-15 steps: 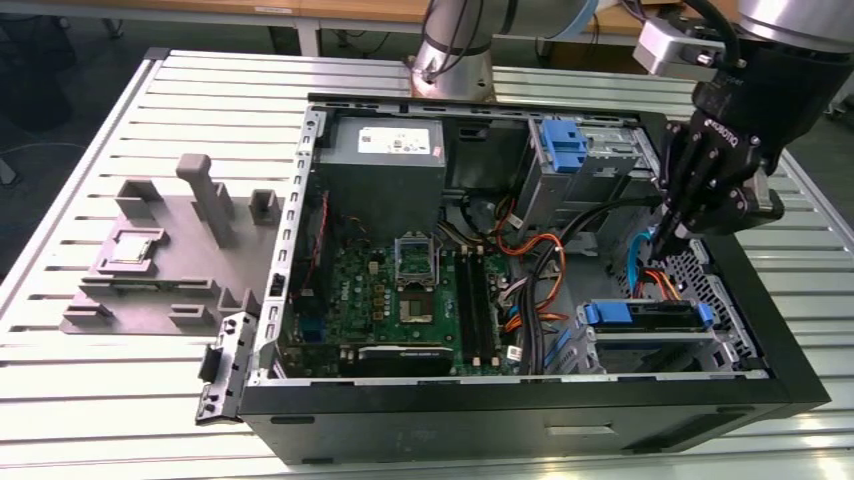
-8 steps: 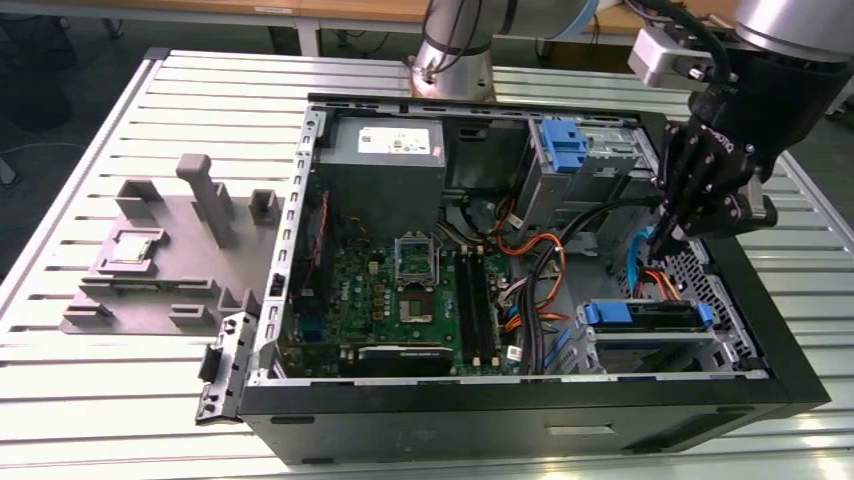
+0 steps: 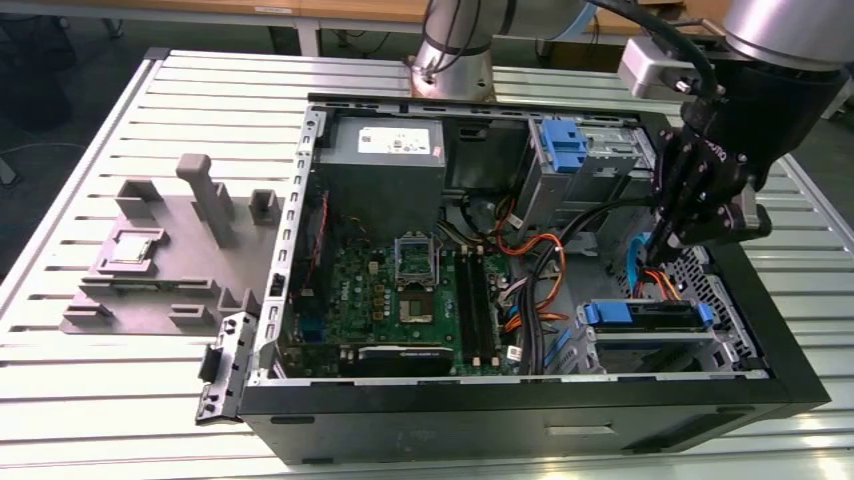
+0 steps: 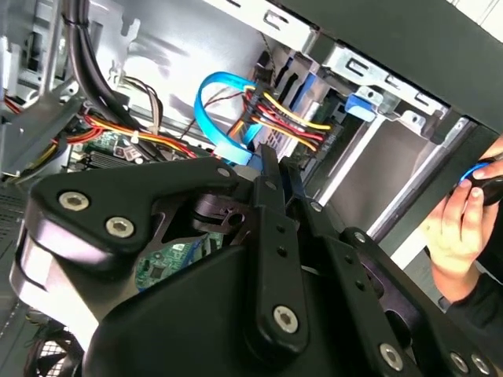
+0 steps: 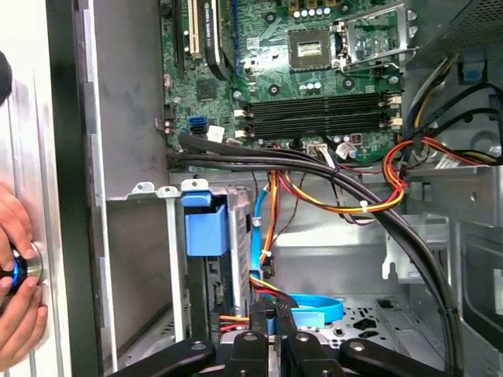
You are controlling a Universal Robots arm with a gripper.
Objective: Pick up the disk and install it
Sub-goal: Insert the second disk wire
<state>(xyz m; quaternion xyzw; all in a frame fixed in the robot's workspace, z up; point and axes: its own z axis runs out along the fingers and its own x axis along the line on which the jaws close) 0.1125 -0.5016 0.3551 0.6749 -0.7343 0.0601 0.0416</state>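
The disk (image 3: 651,318) stands on edge in the lower drive bay at the exterior view's right front corner of the open computer case (image 3: 534,410); its blue rail end (image 3: 607,312) faces the motherboard. In the first wrist view the disk (image 5: 214,287) is edge-on behind its blue tab (image 5: 204,224). My gripper (image 3: 663,243) hangs inside the case just behind that bay, a little above the disk and apart from it. Its two black fingers (image 4: 271,184) stand together in both wrist views, shut with nothing held. The gripper (image 5: 271,318) points at a looped blue data cable (image 5: 310,305).
Orange, yellow and black cables (image 5: 338,196) run between gripper and motherboard (image 3: 400,290). A grey power supply (image 3: 387,150) and an upright blue latch (image 3: 567,140) sit at the case's back. A grey fixture (image 3: 160,260) stands on the slatted table. A person's hand (image 4: 460,220) rests beside the case.
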